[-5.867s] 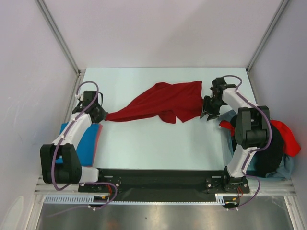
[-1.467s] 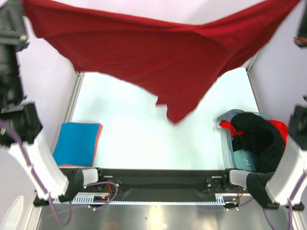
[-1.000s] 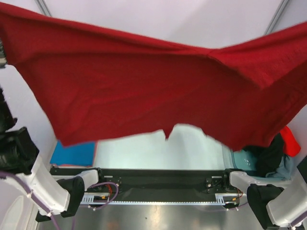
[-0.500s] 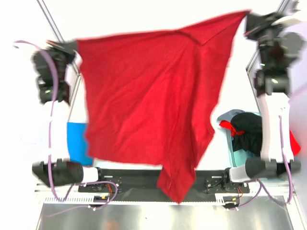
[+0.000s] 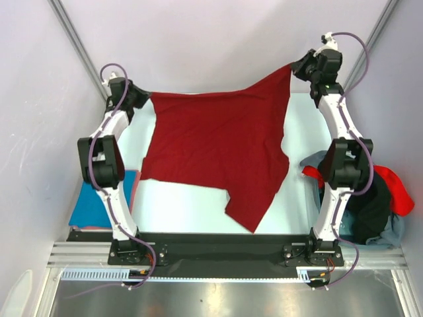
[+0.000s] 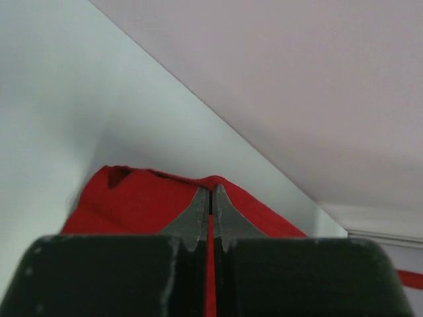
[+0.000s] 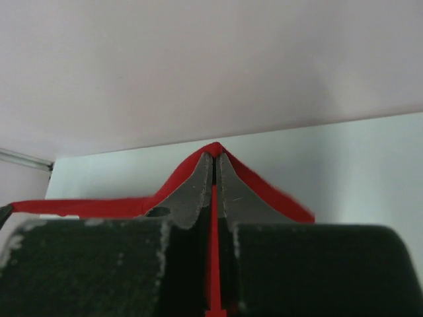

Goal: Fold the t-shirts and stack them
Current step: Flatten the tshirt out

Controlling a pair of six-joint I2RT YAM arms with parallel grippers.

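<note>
Left pincer [image 5: 141, 99] and right pincer [image 5: 297, 66] each clamp a corner of the dark red t-shirt [image 5: 218, 142]. Held wide, they likely stretch it flat for folding.

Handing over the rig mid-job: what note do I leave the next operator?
Left claw: shut on a far corner of the dark red cloth t-shirt.
Right claw: shut on the other corner, higher.
Shirt spread, lower part on the table.
Done: folded bright blue t-shirt, near left.
Left: lay flat, fold, stack it; then the heap of black, bright red and pale grey-blue shirts at right.
</note>
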